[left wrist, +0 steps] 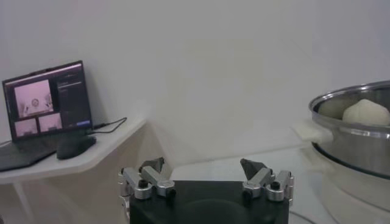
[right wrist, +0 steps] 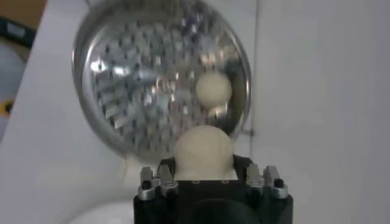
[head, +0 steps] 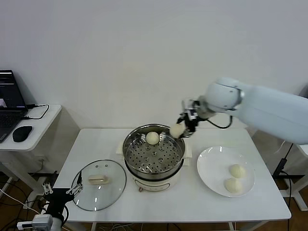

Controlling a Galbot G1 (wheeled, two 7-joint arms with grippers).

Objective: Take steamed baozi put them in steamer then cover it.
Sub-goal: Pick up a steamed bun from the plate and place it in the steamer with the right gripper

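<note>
The right hand (head: 184,126) is closed on a bun (head: 176,130), carrying it over the right rim of the steamer (head: 154,153). One bun (head: 152,138) already sits inside, at the far side. Next, I judge, it should move further in over the tray, lower, and release. Two buns (head: 235,178) wait on the plate (head: 210,163); the lid (head: 99,185) lies on the tabletop (head: 192,202), near left. The left hand (left wrist: 207,180) idles open, low left. The right fingers are partly hidden behind the bun.

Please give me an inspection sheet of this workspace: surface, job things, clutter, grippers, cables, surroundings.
Surface: white table.
Job things: steamer at centre, one baozi inside; two baozi on plate; cover flat on the table on the steamer's left.
Clutter: nothing seen.
Grippers: right gripper shut on a held baozi above the steamer's right rim; left gripper open, low off the table's front-left corner.
Cables: cord on side desk.
Surroundings: laptop, mouse, white wall.
</note>
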